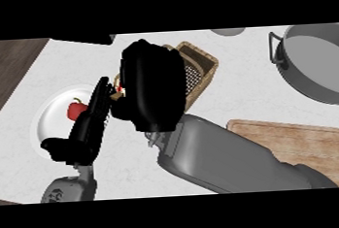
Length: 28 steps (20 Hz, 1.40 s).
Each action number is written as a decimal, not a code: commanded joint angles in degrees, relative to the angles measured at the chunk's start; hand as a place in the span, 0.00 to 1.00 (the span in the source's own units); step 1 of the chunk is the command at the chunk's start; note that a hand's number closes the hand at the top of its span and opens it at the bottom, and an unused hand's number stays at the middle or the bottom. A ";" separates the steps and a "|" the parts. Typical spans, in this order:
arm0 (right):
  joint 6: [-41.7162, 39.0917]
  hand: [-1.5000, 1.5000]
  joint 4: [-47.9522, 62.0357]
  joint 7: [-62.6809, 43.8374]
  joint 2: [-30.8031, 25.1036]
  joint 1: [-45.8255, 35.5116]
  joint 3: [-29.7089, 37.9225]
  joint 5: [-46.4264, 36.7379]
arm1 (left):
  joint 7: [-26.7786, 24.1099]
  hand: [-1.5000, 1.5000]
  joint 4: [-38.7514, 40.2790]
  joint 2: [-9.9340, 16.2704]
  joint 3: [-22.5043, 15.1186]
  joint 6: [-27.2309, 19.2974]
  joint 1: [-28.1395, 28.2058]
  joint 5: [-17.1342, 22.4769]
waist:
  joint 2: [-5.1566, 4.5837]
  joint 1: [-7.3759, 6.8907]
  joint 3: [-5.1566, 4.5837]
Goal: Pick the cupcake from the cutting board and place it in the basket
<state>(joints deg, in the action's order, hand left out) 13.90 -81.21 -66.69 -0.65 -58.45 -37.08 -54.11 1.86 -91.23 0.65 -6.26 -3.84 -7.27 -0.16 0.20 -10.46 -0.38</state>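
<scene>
Presently the cupcake is only partly visible; the board (303,140) lies bare, and the cupcake is partly hidden under the right hand (151,85), poised over the basket (198,66) for release. Whether those fingers grip cannot be told. Left hand (87,122) rests open over the plate (54,110).

A kitchen: a pale marbled tabletop (244,102) carries a large metal pot (320,62), a wooden cutting board (310,137), a wicker basket (198,66) and a white plate (54,112) holding a red pepper (77,110).
</scene>
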 commanded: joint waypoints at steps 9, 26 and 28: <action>-2.52 1.00 11.52 -18.49 0.61 -12.86 -0.09 1.90 | -0.22 0.50 -0.01 0.34 2.24 -1.97 0.23 -0.28 | 0.44 4.15 -0.04; 0.66 1.00 19.13 -18.51 0.61 -14.45 0.21 4.13 | -1.37 0.50 -1.84 1.48 4.42 -2.04 4.12 0.73 | 0.14 7.68 0.23; 1.11 1.00 19.07 -18.51 0.61 -12.71 -0.95 5.39 | 1.73 0.50 -3.06 1.65 4.48 -2.58 2.51 0.70 | 0.15 7.64 0.27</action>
<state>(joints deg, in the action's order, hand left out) 13.39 -62.42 -71.04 -0.90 -71.51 -36.58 -50.04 1.60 -92.98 2.12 -2.07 -6.10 -4.37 0.26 0.36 -3.13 -0.16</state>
